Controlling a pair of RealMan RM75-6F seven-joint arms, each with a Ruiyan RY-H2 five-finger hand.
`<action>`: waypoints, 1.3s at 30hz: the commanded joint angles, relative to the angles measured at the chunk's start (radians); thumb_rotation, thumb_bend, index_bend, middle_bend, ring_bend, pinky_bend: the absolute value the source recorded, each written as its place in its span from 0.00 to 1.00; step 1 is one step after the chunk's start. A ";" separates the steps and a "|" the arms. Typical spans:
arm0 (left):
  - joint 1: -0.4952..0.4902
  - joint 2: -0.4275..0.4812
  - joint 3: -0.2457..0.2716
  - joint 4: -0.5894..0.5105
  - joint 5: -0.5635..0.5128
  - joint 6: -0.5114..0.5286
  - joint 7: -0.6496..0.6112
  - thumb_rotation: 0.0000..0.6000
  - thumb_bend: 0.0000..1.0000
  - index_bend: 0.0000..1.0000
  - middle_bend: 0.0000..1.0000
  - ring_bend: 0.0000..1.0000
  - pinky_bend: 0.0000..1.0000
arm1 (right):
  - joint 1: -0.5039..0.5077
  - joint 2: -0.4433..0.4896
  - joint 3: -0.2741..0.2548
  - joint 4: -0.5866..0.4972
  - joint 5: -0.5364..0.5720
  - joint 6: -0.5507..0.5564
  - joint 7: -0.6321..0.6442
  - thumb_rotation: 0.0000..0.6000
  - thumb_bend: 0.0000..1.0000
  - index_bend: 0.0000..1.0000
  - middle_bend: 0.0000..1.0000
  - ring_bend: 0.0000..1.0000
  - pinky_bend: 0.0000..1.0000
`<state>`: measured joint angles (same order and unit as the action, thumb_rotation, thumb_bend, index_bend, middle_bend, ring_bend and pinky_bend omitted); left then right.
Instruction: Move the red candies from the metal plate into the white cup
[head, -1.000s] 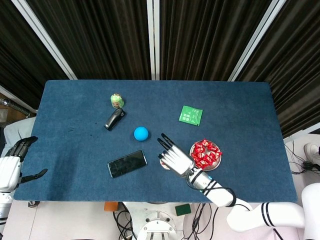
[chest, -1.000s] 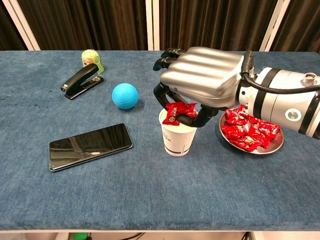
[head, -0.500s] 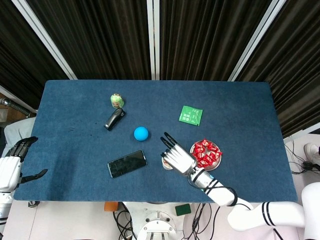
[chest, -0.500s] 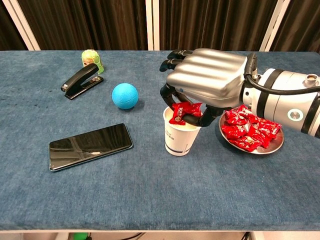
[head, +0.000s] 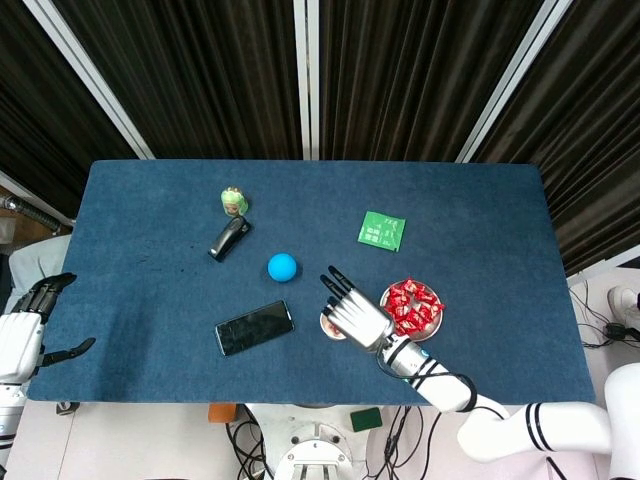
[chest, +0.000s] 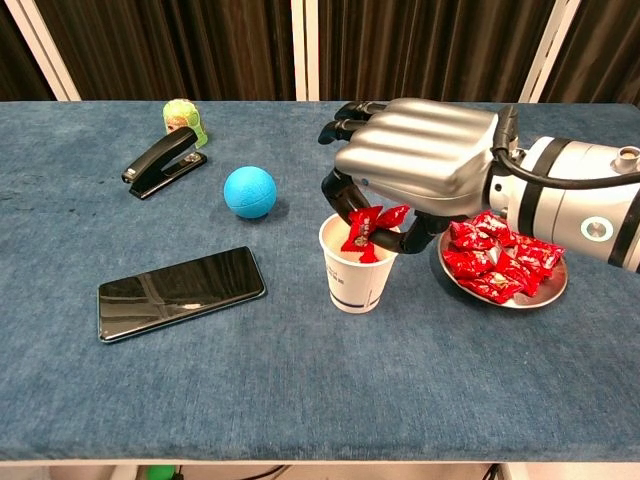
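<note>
My right hand (chest: 415, 160) pinches two red candies (chest: 367, 228) w/ thumb and a finger, right over the white cup (chest: 357, 270) mouth; one candy's long axis tilted, low end dipping past the rim. Metal plate (chest: 548, 292) at 3 o'clock of cup, candies piled there, too jumbled to count. Left hand (head: 35, 318) well away at table edge, holding nothing, fingers apart. One cup, one plate.

A worktop (head: 480, 210) covered in dark blue felt-like cloth fills the middle of the head view. Behind it hang dark, pleated curtains (head: 210, 70), crossed by pale, slanted frame bars (head: 308, 75). Below the front edge lies a light floor (head: 130, 440) with tangled black cables (head: 400, 435) and a white base (head: 310, 462). The light is even and throws soft shadows.
</note>
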<state>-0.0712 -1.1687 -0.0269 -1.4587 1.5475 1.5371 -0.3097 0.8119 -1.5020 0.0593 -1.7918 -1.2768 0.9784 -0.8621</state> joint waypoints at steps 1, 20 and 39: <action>0.000 0.000 0.000 0.000 0.000 0.000 0.000 1.00 0.04 0.15 0.13 0.11 0.23 | 0.000 0.003 -0.002 -0.003 -0.002 0.002 0.002 1.00 0.38 0.51 0.44 0.04 0.00; -0.001 0.003 0.000 -0.009 0.002 -0.002 0.006 1.00 0.04 0.15 0.13 0.11 0.23 | -0.008 0.031 -0.007 -0.020 -0.063 0.034 0.055 1.00 0.36 0.43 0.34 0.00 0.00; -0.003 0.001 0.003 -0.027 0.015 0.003 0.032 1.00 0.04 0.15 0.13 0.11 0.23 | -0.143 0.210 -0.028 0.075 -0.008 0.101 0.255 1.00 0.29 0.26 0.07 0.00 0.00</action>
<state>-0.0737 -1.1681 -0.0239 -1.4855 1.5624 1.5405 -0.2774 0.6729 -1.2807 0.0333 -1.7566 -1.2991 1.1041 -0.6308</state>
